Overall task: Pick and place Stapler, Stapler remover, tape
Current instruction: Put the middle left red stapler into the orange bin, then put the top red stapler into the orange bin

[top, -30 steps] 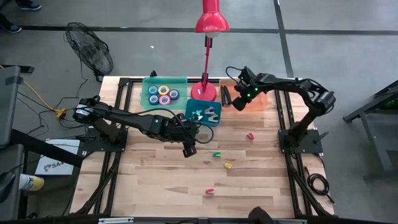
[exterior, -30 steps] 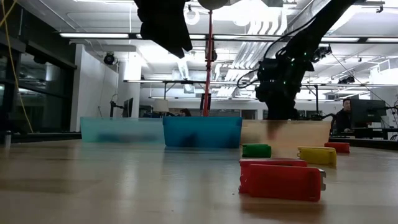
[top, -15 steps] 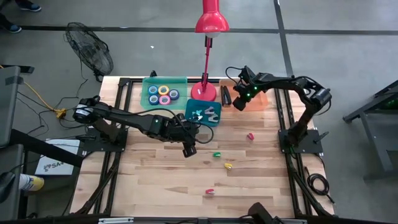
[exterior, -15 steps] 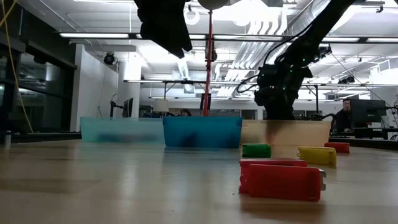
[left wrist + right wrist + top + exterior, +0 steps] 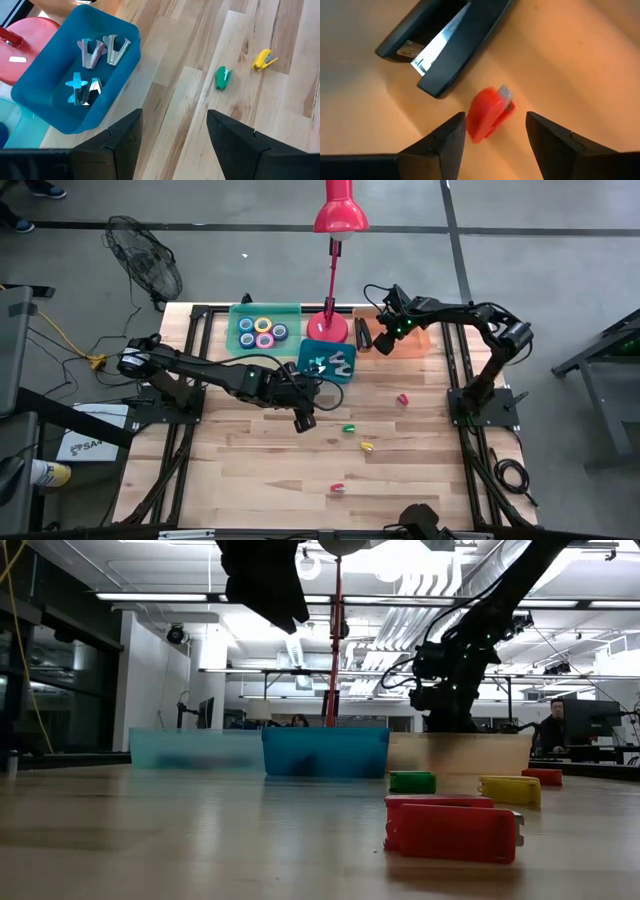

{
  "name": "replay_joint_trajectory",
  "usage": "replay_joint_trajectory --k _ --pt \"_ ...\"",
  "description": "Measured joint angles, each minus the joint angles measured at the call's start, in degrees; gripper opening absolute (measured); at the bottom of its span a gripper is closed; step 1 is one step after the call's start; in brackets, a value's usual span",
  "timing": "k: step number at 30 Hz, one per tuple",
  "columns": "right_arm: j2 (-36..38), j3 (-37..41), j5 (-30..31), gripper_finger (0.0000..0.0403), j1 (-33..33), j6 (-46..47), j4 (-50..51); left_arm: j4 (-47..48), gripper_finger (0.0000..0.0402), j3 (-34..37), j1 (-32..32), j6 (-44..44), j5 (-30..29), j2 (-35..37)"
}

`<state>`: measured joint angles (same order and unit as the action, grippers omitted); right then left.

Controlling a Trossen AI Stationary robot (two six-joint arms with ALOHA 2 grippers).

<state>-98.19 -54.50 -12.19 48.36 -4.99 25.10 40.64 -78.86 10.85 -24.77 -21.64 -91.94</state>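
Right end effector (image 5: 495,142) open above orange bin (image 5: 415,340), red stapler (image 5: 489,116) below (blurred)

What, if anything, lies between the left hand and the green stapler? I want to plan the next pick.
Nothing visible does. The left hand hangs open above bare wood, and only table shows between it and the green stapler. The blue bin sits off to one side, and the yellow stapler lies beyond the green one.

The left arm reaches from the table's left edge toward the middle, its gripper (image 5: 305,420) hanging above the boards with fingers (image 5: 125,137) spread apart. The right arm arches from the right side to the far edge (elbow raised), its gripper (image 5: 386,336) pointing down, fingers (image 5: 547,137) parted.
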Motion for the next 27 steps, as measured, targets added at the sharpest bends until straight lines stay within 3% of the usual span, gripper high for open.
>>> replay_joint_trajectory --k 9,18,27 --pt "-0.02 -0.18 2.58 0.0201 0.00 0.28 0.36 0.00 0.0218 0.00 0.00 0.02 -0.12 0.00" --pt "3.03 -5.33 3.08 0.0202 0.48 1.60 3.91 0.25 0.0218 0.01 0.00 0.00 -0.14 0.00" --pt "11.91 -8.79 2.05 0.0202 -0.01 3.27 17.90 2.51 0.0218 0.01 0.00 -2.66 0.08 0.00"
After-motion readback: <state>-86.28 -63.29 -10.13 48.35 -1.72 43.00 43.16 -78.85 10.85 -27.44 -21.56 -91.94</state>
